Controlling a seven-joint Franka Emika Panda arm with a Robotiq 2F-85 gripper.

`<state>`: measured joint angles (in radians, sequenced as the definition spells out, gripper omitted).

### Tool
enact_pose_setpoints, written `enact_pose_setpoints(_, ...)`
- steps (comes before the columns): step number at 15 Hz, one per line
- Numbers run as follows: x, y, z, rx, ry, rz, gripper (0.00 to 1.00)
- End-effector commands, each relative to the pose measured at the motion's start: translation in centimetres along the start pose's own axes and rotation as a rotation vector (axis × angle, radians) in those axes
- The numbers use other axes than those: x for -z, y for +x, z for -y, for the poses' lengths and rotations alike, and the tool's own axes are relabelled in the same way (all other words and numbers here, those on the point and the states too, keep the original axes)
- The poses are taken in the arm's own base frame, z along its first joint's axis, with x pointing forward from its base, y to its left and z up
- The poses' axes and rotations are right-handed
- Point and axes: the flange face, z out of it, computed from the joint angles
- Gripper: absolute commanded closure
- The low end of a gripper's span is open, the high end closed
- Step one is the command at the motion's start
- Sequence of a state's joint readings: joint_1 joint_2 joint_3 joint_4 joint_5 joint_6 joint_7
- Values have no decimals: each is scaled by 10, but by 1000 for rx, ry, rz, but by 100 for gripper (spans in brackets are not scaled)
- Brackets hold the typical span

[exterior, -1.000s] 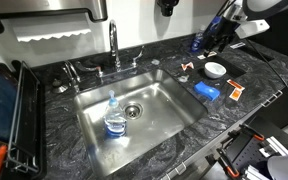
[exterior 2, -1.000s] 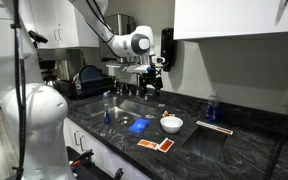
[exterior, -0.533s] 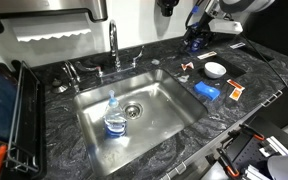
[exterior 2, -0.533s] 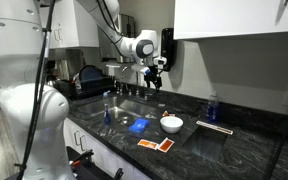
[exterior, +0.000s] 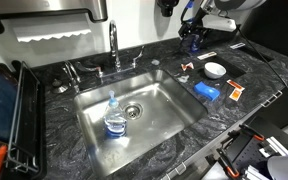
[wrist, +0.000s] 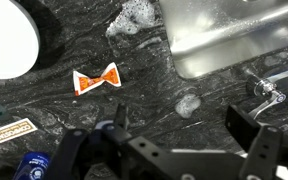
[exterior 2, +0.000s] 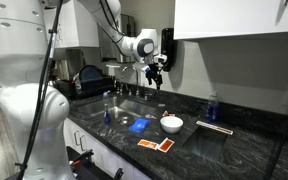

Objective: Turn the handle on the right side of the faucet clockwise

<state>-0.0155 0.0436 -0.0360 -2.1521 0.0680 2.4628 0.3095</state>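
The faucet (exterior: 114,42) is a tall chrome gooseneck behind the steel sink (exterior: 164,118). The handle (exterior: 134,62), a short chrome lever, stands just right of the spout; it also shows at the right edge of the wrist view (wrist: 267,92). My gripper (exterior: 191,44) hangs open and empty above the dark counter, well to the right of the handle and apart from it. In an exterior view it hovers over the counter behind the sink (exterior 2: 156,82). In the wrist view its two fingers (wrist: 184,130) spread wide over bare counter.
A matching lever (exterior: 72,72) stands left of the spout and a small chrome fitting (exterior: 154,62) left of that lever. A blue bottle (exterior: 115,118) stands in the sink. A white bowl (exterior: 215,69), a blue sponge (exterior: 207,91) and orange packets (wrist: 96,78) lie on the counter. A dish rack (exterior: 19,115) is at the left.
My gripper has moved along the counter toward the faucet, from beside the white bowl to nearer the sink's back corner. It stays open. Nothing else moved.
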Motion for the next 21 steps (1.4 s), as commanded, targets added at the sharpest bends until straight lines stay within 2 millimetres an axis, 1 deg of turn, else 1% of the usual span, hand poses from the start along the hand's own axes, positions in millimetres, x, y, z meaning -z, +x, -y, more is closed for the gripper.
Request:
enact_pose_setpoints(1, -10, -3, 2, -180, -36, -48, 0)
enact_pose_setpoints(8, -30, -35, 41, -622, -3, -50, 0)
enact_pose_setpoints(11, -38, -40, 52, -803, 24, -61, 0)
enact_pose_setpoints(13, -43, -38, 57, -922, 48, -73, 0)
enact_pose_setpoints(17, -54, -24, 68, -1132, 112, -125, 0)
enact_pose_setpoints(21, -67, -3, 88, -1194, 130, -168, 0)
